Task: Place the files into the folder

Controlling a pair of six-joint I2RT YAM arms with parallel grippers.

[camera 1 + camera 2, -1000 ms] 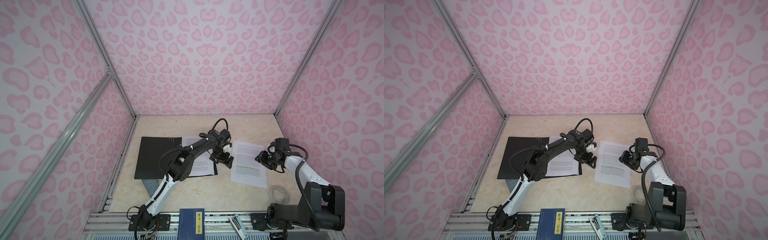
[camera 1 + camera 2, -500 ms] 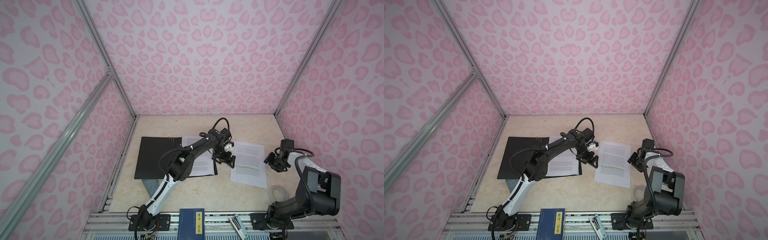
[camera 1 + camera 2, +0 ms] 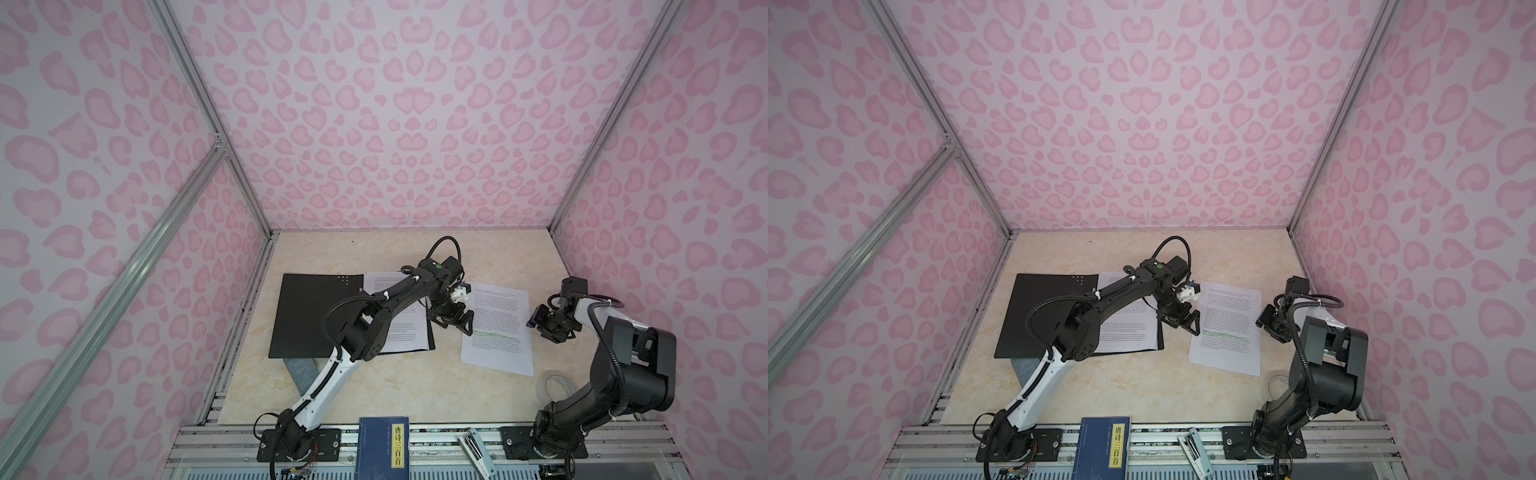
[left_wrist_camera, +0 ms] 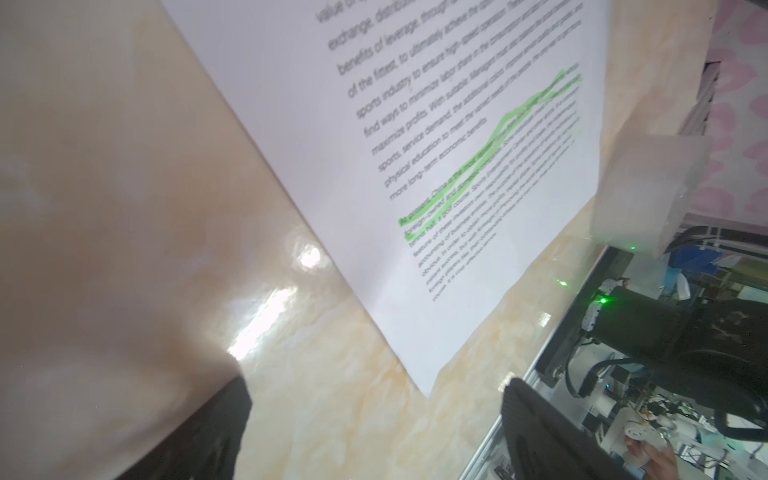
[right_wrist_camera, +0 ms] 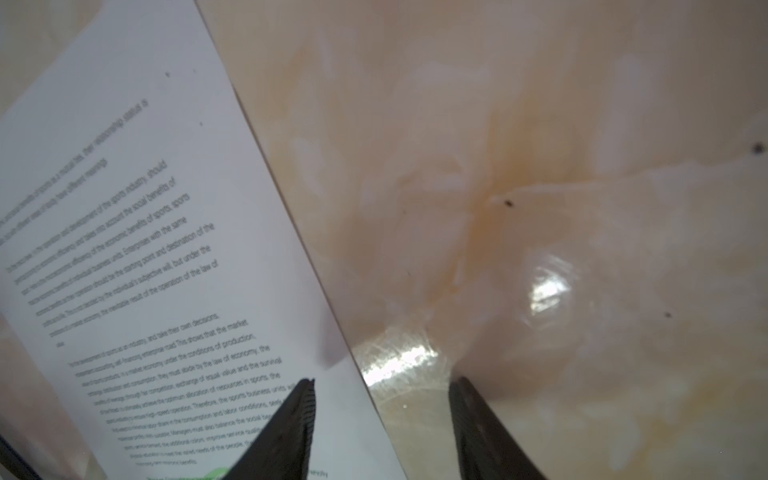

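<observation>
My left end effector (image 3: 452,325) and right end effector (image 5: 382,384) stand apart, empty, at 9 and 3 o'clock of the loose sheet (image 3: 498,345). I would pinch one edge low.

The left arm (image 3: 376,320) stretches forward from its base, elbow bent, forearm angled toward the middle. Its wrist tips the left gripper (image 3: 452,324) downward, fingers (image 4: 199,436) spread wide, nothing between them. The right arm (image 3: 623,361) folds back over its base, its forearm reaching inward. The right gripper (image 3: 543,328) sits low and tilted down, fingers (image 5: 297,432) parted and empty.
</observation>
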